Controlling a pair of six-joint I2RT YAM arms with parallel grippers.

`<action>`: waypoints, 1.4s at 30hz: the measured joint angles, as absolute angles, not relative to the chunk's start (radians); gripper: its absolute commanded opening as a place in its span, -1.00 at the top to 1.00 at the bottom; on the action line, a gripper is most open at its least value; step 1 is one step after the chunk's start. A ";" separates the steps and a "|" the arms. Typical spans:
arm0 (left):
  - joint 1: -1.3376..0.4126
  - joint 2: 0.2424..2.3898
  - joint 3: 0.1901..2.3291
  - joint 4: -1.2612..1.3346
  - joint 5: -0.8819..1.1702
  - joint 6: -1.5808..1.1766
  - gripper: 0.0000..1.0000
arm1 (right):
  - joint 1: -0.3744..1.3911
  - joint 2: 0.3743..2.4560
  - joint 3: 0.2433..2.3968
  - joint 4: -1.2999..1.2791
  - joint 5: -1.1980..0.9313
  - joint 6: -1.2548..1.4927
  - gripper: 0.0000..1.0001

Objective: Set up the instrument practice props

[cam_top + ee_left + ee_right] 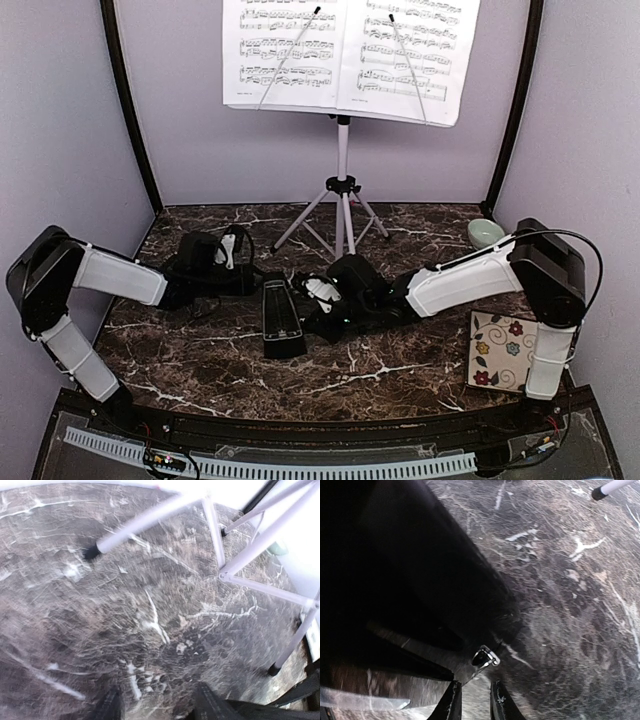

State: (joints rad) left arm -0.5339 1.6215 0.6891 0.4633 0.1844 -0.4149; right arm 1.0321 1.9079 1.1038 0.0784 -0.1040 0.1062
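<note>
The left arm (110,275) is stretched low across the tabletop (400,370) from the left edge towards the middle. In its wrist view the left gripper (160,702) is seen with its fingers (207,705) set well apart. Only bare marbled surface lies between them, and nothing is held. Ahead of these fingers the silver tripod legs (235,555) of the music stand are planted, with the black foot of one leg resting on the tabletop.

Just right of the left gripper, near the middle of the tabletop, the small black metronome (282,322) is found, its narrow end turned to the far side. Whether it is upright or laid flat cannot be told from above.

Behind it, at the far middle, the white music stand (343,150) is raised on its pole, and two printed music sheets (285,50) are spread side by side on its desk, each crossed by a thin retaining arm.

The right gripper (472,700) is brought in close on the metronome's right side. Its fingers (451,702) are held narrowly apart. A small silver metal piece (485,657) on the dark body lies just ahead of them, and whether it is pinched cannot be told.

Further right, a pale green bowl (486,233) is placed at the far right, partly behind the right arm (465,280). A floral tile (503,350) lies at the near right beside that arm's base.
</note>
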 measured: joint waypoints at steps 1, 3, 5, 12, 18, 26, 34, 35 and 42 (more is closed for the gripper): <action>-0.528 1.591 0.682 0.449 0.176 -0.405 -0.27 | 1.037 1.908 1.100 0.086 -0.108 0.110 0.56; -0.522 1.516 0.667 0.406 0.155 -0.405 -0.37 | 1.046 1.905 1.089 0.099 -0.115 0.114 0.56; -0.522 1.422 0.649 0.358 0.135 -0.409 -0.39 | 1.054 1.902 1.075 0.111 -0.121 0.117 0.56; -0.523 1.129 0.556 0.170 0.086 -0.490 -0.41 | 1.069 1.896 1.047 0.137 -0.143 0.119 0.56; -0.530 0.976 0.533 -0.026 0.086 -0.553 -0.47 | 1.071 1.939 1.111 0.167 -0.189 0.120 0.49; -0.582 0.853 0.535 -0.199 0.084 -0.561 -0.61 | 1.078 2.000 1.177 0.258 -0.263 0.138 0.23; -0.726 0.790 0.558 -0.278 0.078 -0.510 -0.91 | 1.079 1.872 1.013 0.339 -0.258 0.176 -0.11; -0.745 0.789 0.561 -0.281 0.076 -0.508 -0.92 | 1.079 1.856 0.993 0.353 -0.250 0.186 -0.18; -0.794 0.825 0.601 -0.283 0.017 -0.491 -0.95 | 1.065 1.821 0.936 0.419 -0.200 0.263 -0.40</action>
